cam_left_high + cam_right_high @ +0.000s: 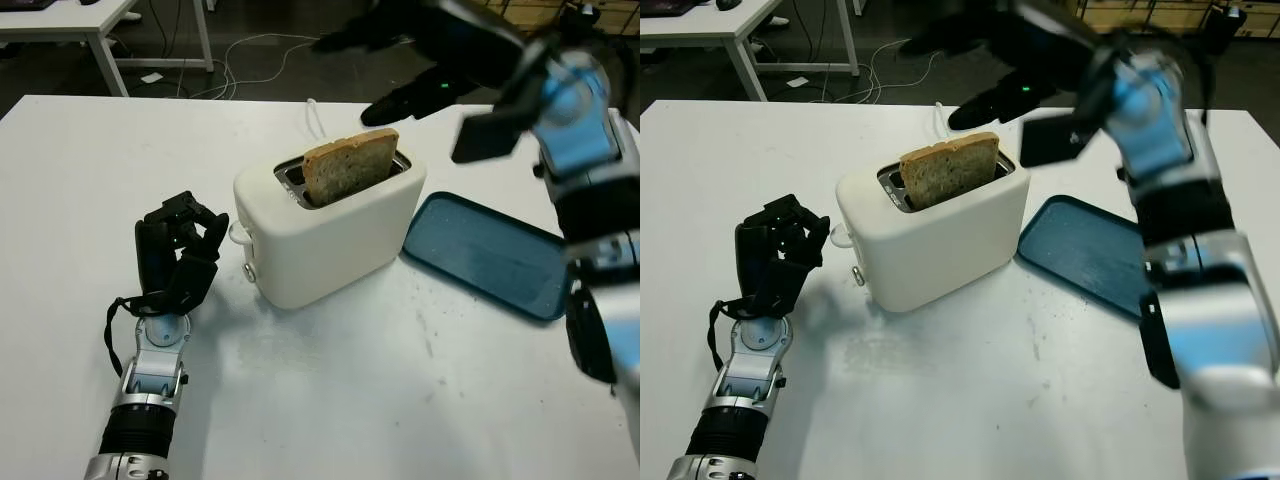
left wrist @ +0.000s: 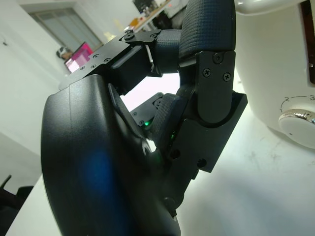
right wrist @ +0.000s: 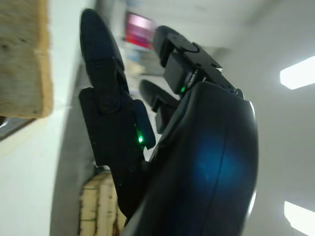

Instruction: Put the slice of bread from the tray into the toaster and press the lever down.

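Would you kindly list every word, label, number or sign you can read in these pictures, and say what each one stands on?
"2" and "3": small grey numerals by the silver dial on the white toaster, in the left wrist view; the "3" is cut by the picture's edge.
No word, brand or label can be read on the bread slice, the blue tray or the left hand.

Head stereo pair: both eyes look forward and down at the table (image 1: 80,200), sharing the toaster (image 1: 330,225) at centre. Wrist views: close behind each black hand, toaster alongside.
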`<action>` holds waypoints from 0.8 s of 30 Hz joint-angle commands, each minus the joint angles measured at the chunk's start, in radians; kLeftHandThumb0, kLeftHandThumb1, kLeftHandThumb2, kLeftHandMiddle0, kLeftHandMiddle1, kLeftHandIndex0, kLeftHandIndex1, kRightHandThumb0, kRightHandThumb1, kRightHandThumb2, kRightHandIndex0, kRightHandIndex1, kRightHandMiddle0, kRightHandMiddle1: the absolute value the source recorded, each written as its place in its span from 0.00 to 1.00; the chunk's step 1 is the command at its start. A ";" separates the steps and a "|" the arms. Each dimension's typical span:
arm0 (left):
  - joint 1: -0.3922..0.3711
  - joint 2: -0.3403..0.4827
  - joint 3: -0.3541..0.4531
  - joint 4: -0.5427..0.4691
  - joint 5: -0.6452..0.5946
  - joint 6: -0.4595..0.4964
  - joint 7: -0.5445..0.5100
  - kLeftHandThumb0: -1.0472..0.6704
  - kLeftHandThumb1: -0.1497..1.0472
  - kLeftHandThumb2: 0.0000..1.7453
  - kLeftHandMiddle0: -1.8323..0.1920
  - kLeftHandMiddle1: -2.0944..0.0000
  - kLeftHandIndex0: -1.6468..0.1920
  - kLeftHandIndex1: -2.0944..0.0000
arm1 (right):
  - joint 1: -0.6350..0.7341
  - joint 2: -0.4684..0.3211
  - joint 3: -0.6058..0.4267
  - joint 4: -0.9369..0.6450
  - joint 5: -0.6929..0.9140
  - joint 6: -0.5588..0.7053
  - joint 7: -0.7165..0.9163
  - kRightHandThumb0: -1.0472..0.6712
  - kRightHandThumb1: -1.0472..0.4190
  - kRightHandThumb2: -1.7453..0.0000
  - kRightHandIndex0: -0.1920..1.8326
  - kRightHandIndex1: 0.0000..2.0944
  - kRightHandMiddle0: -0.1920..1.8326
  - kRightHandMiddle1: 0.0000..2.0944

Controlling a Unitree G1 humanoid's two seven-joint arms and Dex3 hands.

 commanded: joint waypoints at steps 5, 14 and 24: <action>-0.008 0.010 0.001 -0.002 -0.008 0.000 -0.014 0.04 0.82 0.25 0.26 0.29 0.32 0.31 | 0.300 0.044 -0.041 -0.107 -0.060 0.050 -0.216 0.41 0.09 0.87 0.38 0.75 0.43 0.47; -0.002 0.029 0.014 -0.021 -0.015 0.015 -0.051 0.06 0.80 0.26 0.27 0.28 0.33 0.31 | 0.559 0.187 -0.077 -0.193 -0.049 0.176 -0.433 0.38 0.09 0.82 0.45 0.77 0.46 0.49; 0.004 0.040 0.012 -0.022 -0.009 0.030 -0.067 0.06 0.77 0.28 0.26 0.29 0.32 0.32 | 0.669 0.297 -0.090 -0.184 -0.034 0.151 -0.613 0.38 0.09 0.71 0.49 0.83 0.32 0.83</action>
